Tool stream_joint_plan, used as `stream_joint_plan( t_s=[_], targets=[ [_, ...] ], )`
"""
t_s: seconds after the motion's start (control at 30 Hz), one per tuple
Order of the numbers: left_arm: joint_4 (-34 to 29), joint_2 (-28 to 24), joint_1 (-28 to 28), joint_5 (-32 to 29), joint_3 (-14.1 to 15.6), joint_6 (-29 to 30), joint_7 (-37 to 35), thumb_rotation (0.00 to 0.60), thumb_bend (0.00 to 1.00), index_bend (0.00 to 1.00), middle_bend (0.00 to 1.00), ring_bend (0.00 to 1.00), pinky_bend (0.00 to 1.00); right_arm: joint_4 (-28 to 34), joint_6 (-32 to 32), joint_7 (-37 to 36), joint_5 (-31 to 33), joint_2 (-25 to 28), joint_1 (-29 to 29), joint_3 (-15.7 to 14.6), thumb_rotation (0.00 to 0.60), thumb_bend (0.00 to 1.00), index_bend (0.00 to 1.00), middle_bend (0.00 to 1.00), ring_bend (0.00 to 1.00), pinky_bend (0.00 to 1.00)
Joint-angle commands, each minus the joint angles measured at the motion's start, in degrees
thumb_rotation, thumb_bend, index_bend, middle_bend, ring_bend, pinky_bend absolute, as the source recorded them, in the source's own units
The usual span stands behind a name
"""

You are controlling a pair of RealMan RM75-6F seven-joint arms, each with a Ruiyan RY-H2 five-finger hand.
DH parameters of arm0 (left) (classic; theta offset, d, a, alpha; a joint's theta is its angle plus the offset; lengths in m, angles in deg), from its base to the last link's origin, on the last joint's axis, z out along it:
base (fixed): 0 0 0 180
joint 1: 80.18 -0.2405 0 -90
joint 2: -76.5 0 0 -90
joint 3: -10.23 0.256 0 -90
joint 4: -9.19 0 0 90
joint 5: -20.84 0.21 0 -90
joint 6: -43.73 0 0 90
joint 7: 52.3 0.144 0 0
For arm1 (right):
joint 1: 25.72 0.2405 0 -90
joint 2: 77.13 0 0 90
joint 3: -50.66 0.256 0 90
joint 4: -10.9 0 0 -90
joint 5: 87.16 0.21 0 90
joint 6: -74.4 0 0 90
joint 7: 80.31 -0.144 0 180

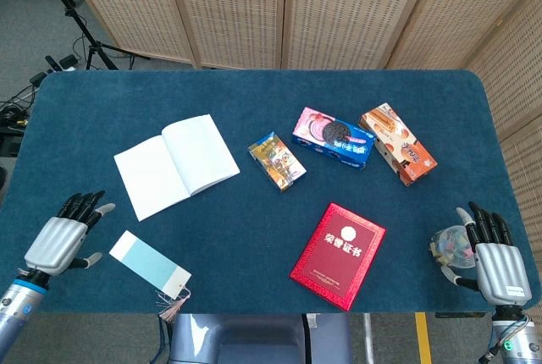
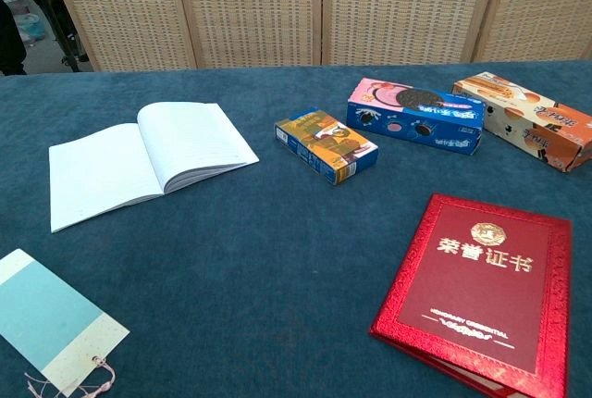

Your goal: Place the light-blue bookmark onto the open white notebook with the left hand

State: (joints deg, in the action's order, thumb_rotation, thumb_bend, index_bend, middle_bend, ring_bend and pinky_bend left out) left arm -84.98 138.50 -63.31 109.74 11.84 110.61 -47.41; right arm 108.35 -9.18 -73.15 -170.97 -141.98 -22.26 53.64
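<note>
The big blue bench (image 1: 254,93) holds the open white notebook (image 1: 176,165) near its left side. Closer to the front edge lies the light-blue bookmark (image 1: 149,263), flat, just beside the left hand (image 1: 58,244). That hand holds nothing, and its fingers are spread. The right hand (image 1: 495,267) is spread and bare too, far off at the other corner. The bookmark looks thin, light and bendy, so I would pinch one long edge, away from its little tassel (image 1: 169,305).
</note>
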Motion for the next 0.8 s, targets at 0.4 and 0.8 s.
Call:
stream_joint_plan(
  t_s=[0.4, 0.8],
  targets=[
    [-1.34, -0.08, 6.30, 2.08, 1.91, -9.58, 2.45, 0.600, 0.20, 0.28, 0.00, 0.00, 0.00, -0.77, 0.49, -0.99, 1.33, 0.02, 0.11, 0.60, 0.600, 0.16, 0.00, 0.00, 0.00, 0.00],
    [-1.10, 0.30, 8.77, 4.52, 4.58, -13.55, 7.62, 0.600, 0.20, 0.28, 0.00, 0.00, 0.00, -1.49, 1.09, -1.24, 2.54, -0.24, 0.31, 1.04, 0.600, 0.16, 0.00, 0.00, 0.00, 0.00]
  ],
)
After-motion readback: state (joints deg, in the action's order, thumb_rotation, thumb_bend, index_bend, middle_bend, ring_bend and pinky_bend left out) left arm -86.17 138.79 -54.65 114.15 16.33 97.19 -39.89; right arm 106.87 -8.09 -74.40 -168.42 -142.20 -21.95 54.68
